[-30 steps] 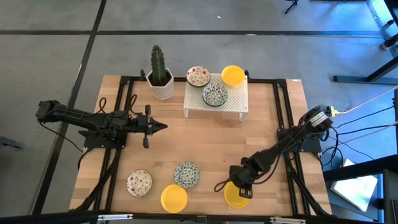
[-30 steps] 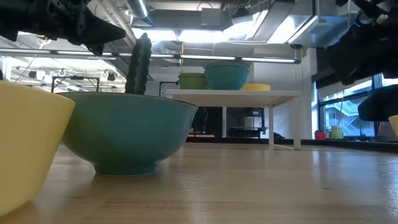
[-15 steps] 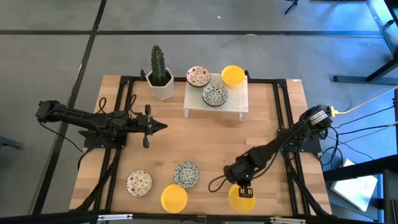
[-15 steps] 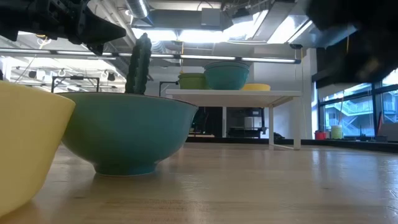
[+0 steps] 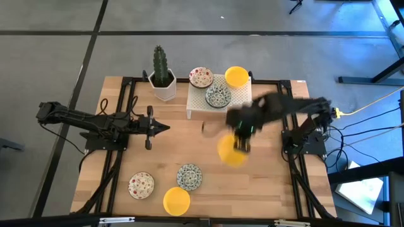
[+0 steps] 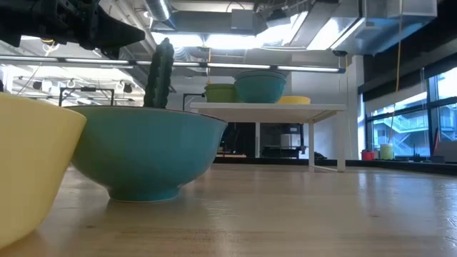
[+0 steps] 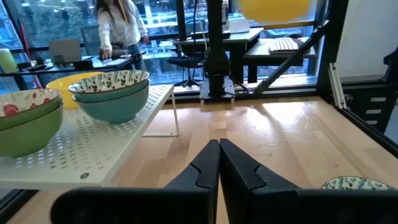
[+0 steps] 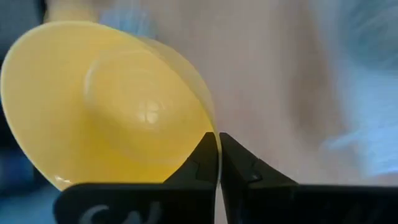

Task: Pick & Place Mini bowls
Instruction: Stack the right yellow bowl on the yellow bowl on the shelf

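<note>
- Nine mini bowls in play, and we sweep left to right across the table.
- The left gripper hangs over the left-centre of the board with its fingers pressed together on nothing; a waiting pose, parked clear of the traffic.
- Down at the front edge: a red-speckled bowl, a plain yellow bowl and a blue-green patterned bowl, near one another and not yet collected, by the look of it.
- At the back, a cactus pot stands just beside the white rack.
- The rack carries five bowls: two nested red-speckled ones, two nested blue-green ones, and a yellow one. It reads as the drop-off spot.
- Now the action! The right gripper is in the air right of centre, near the rack, clamped on the rim of the carried yellow bowl.
- That rim pinch lets the bowl hang tilted below the fingers; I'd judge it bound for the rack.
</note>
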Robot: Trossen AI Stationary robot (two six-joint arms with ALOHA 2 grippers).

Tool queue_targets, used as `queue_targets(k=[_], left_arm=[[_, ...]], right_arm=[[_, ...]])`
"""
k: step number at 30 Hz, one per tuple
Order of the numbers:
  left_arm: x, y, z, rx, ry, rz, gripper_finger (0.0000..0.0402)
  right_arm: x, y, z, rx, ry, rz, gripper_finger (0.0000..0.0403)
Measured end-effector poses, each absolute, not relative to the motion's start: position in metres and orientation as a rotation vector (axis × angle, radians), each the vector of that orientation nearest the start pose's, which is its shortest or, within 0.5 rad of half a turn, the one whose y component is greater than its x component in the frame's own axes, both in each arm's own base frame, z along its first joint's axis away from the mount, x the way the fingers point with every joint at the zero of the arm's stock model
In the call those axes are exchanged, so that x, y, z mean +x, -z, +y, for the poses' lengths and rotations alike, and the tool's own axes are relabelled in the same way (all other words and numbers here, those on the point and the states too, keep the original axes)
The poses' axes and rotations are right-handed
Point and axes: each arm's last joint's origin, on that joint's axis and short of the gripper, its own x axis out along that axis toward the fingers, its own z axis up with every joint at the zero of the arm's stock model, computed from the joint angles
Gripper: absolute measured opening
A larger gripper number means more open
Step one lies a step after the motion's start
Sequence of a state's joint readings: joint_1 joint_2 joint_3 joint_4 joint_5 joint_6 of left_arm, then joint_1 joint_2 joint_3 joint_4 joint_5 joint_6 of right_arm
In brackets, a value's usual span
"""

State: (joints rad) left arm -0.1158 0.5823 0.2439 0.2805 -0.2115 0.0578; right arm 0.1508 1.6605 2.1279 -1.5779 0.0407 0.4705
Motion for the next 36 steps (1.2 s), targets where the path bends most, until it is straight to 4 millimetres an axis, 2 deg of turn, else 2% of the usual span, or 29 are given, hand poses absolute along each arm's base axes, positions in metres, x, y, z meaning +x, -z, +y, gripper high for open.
queue_targets(k=[3, 5, 7, 12, 17, 25, 31, 36], left_arm=[[0.146, -0.218, -0.011, 0.067, -0.094, 0.060, 0.0006], [0.146, -0.218, -0.011, 0.067, -0.092, 0.064, 0.0006], [0.146, -0.218, -0.011, 0.068, -0.079, 0.068, 0.0006], [0.146, -0.214, -0.012, 0.102, -0.061, 0.109, 0.0006], [0.146, -0.213, -0.012, 0.113, -0.060, 0.116, 0.0006], [0.146, -0.236, -0.012, 0.192, -0.077, -0.113, 0.0006], [0.146, -0.231, -0.012, 0.083, -0.068, -0.071, 0.0006], [0.146, -0.222, -0.012, 0.019, -0.050, 0.018, 0.0006]], right_arm=[[0.258, -0.482, 0.005, 0.371, 0.310, 0.889, 0.0004], [0.246, -0.498, -0.019, 0.389, 0.433, 0.790, 0.0004], [0.238, -0.505, -0.040, 0.382, 0.506, 0.741, 0.0004], [0.222, -0.506, -0.092, 0.395, 0.605, 0.726, 0.0003], [0.217, -0.495, -0.139, 0.382, 0.731, 0.777, 0.0003], [0.233, -0.460, -0.202, 0.430, 0.764, 0.915, 0.0003], [0.249, -0.422, -0.248, 0.442, 0.773, 1.038, 0.0003], [0.253, -0.393, -0.272, 0.494, 0.752, 1.152, 0.0003]])
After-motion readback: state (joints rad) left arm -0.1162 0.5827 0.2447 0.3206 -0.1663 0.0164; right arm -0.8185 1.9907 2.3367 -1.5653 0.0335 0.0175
